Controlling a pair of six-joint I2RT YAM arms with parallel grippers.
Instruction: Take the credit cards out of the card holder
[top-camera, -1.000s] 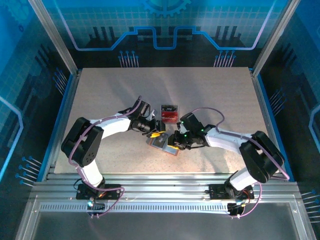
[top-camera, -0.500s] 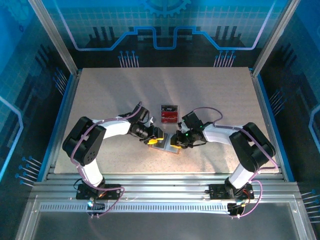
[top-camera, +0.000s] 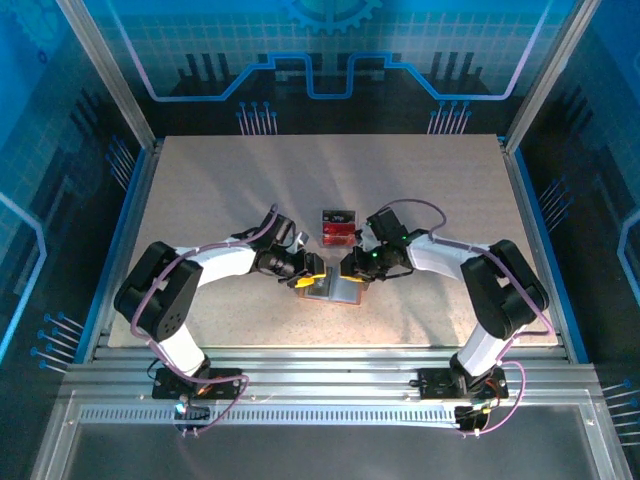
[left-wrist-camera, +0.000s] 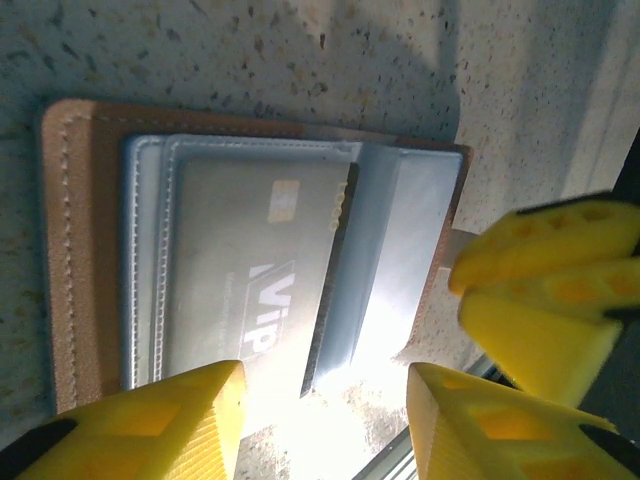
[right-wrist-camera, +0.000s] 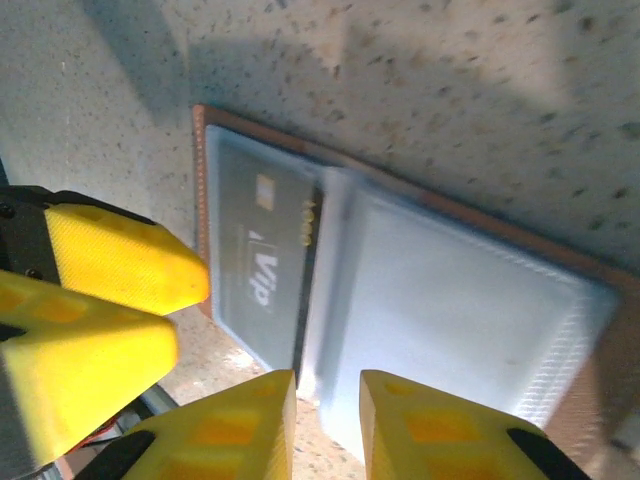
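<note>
Left hand (left-wrist-camera: 325, 420) stands spread, its two yellow fingers (left-wrist-camera: 170, 420) well apart with nothing pinched between them. In its wrist view they straddle the 6 o'clock edge of the card holder (left-wrist-camera: 90, 250); whether they touch it I cannot tell. This holder lies open and flat on the desk (top-camera: 420, 190), brown rim around a pale grey-blue inside. From above it sits just toward 6 o'clock from the desk's middle. A grey card (left-wrist-camera: 250, 260) marked VIP sits tucked in one pocket, on the left hand's side.

Right hand (right-wrist-camera: 325, 425) has its fingers drawn nearly together, a narrow gap left. The pale lining's edge by the fold runs into that gap, but whether it is pinched I cannot tell.

From above, the hands meet the holder from 9 and 2 o'clock. A small red and dark pile (top-camera: 338, 228) lies near, at the holder's 12 o'clock.
</note>
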